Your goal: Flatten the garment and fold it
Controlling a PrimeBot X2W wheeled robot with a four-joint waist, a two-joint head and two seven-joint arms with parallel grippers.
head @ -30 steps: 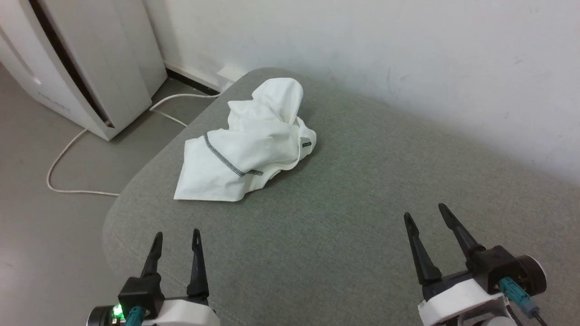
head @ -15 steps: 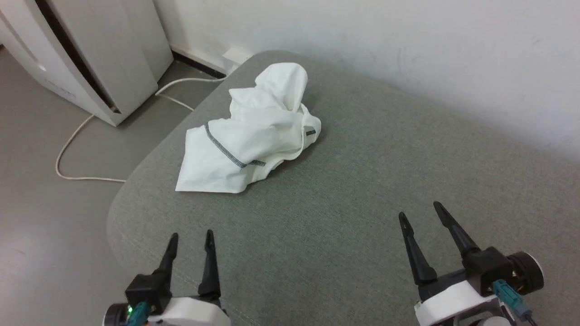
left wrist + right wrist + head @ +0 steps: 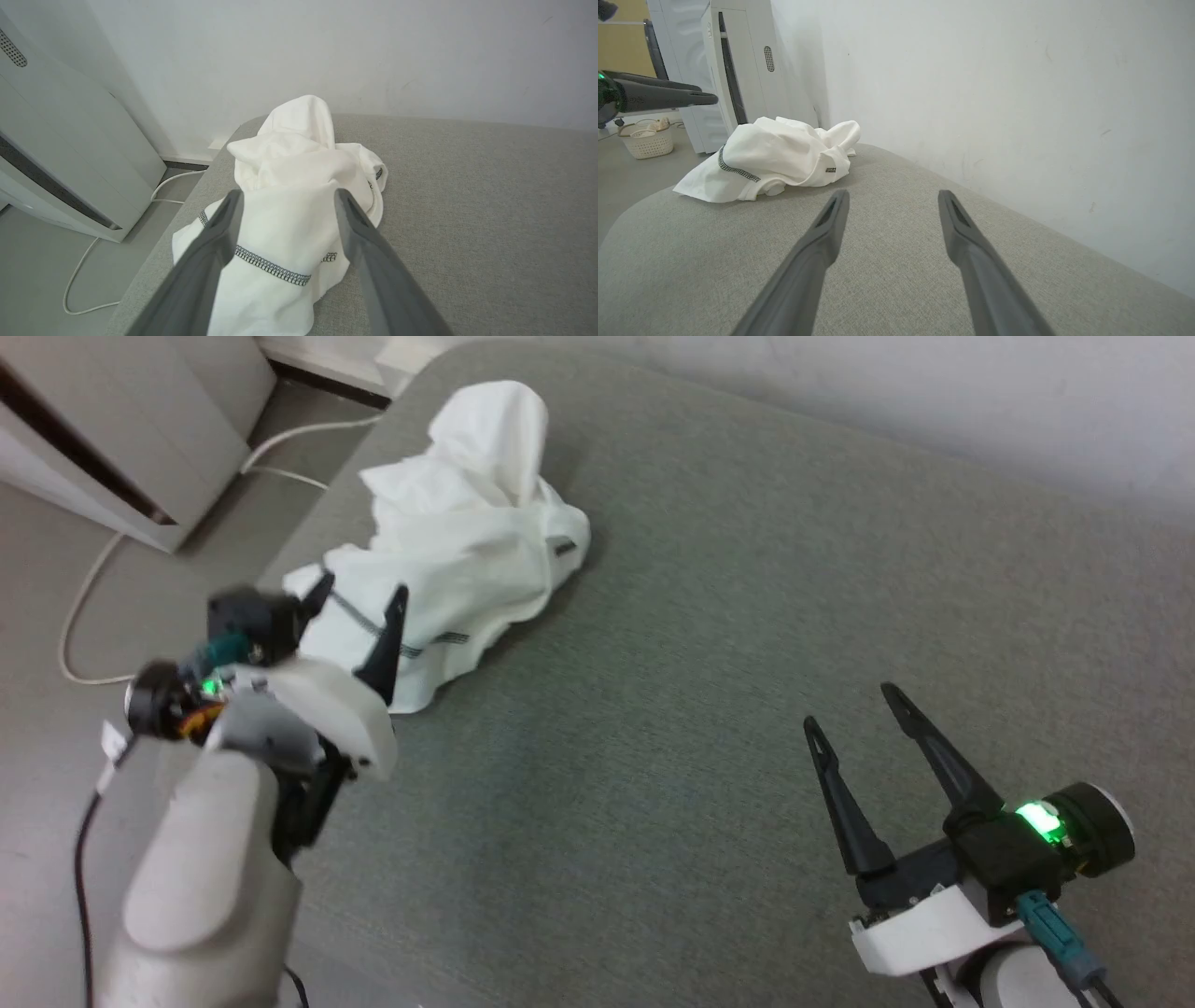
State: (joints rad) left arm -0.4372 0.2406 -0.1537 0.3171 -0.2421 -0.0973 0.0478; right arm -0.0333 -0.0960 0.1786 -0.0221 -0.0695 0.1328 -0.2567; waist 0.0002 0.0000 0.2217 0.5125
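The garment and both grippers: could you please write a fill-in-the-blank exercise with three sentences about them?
1. The garment is ____ with dark stitching and lies crumpled on the grey cushion.
2. The left gripper hovers near the garment with its jaws ____.
3. The right gripper, over bare cushion, holds ____.
Missing words: white; open; nothing.

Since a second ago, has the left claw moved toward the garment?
Yes. The left claw has advanced across the cushion to the near edge of the garment.
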